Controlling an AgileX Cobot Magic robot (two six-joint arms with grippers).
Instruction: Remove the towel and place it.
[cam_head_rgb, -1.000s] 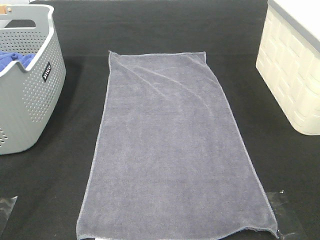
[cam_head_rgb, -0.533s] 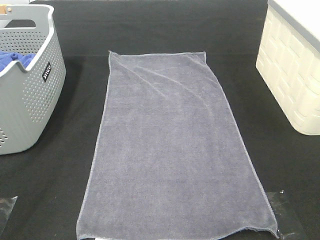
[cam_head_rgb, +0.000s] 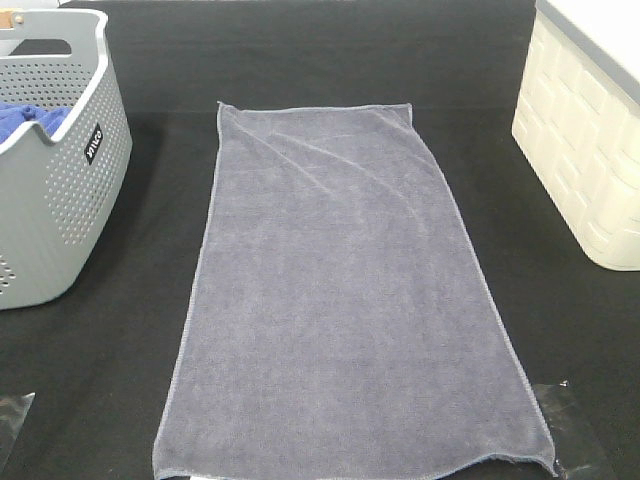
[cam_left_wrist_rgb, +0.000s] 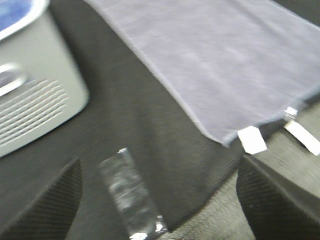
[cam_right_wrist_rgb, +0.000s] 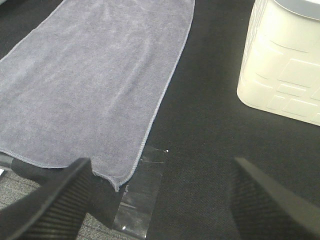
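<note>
Black cloth covers the table (cam_head_rgb: 300, 60); the towel (cam_head_rgb: 340, 300) lies flat mid-table. A grey basket (cam_head_rgb: 60, 210) holds a blue cloth (cam_head_rgb: 30, 120); a cream bin (cam_head_rgb: 590, 150) opposite. Both my grippers (cam_left_wrist_rgb: 160, 200) (cam_right_wrist_rgb: 160, 200) gape empty.

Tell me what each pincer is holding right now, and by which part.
Nothing. The left pincer and right pincer are both open and empty above the table; the towel lies flat, untouched.

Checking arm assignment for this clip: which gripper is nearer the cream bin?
Right. The right gripper hangs open off the table's near edge, with the cream bin just ahead on its side. The left gripper, also open, faces the grey basket, across the towel.
</note>
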